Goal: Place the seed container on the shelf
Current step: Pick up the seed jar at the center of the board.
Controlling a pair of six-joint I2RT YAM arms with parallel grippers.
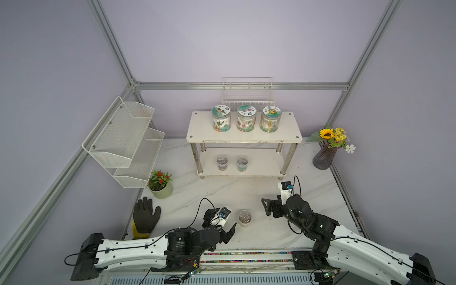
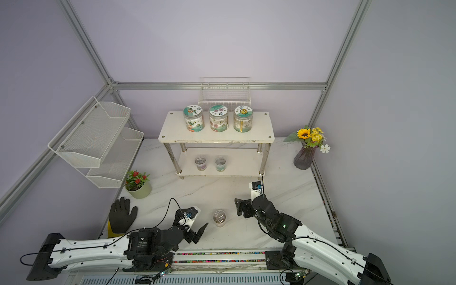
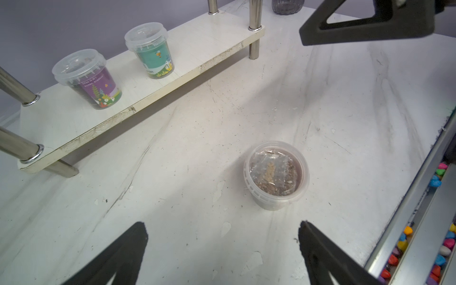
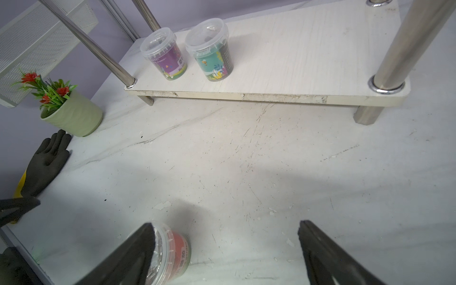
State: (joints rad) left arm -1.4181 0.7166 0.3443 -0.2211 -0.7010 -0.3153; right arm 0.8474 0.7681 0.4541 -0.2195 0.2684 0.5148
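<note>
seed container (image 1: 244,218) upright on table (image 1: 222,192), in front of shelf (image 1: 202,133) | left fingers (image 3: 133,238) spread, empty | right fingers (image 4: 318,249) spread, empty

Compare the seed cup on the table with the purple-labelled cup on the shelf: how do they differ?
The seed cup stands alone on the table; the purple-labelled cup stands on the shelf's lower board, beside a teal cup. The seed cup's label, seen from the right wrist, is red; the other's is purple. Both are upright clear plastic cups with clear lids.
</note>
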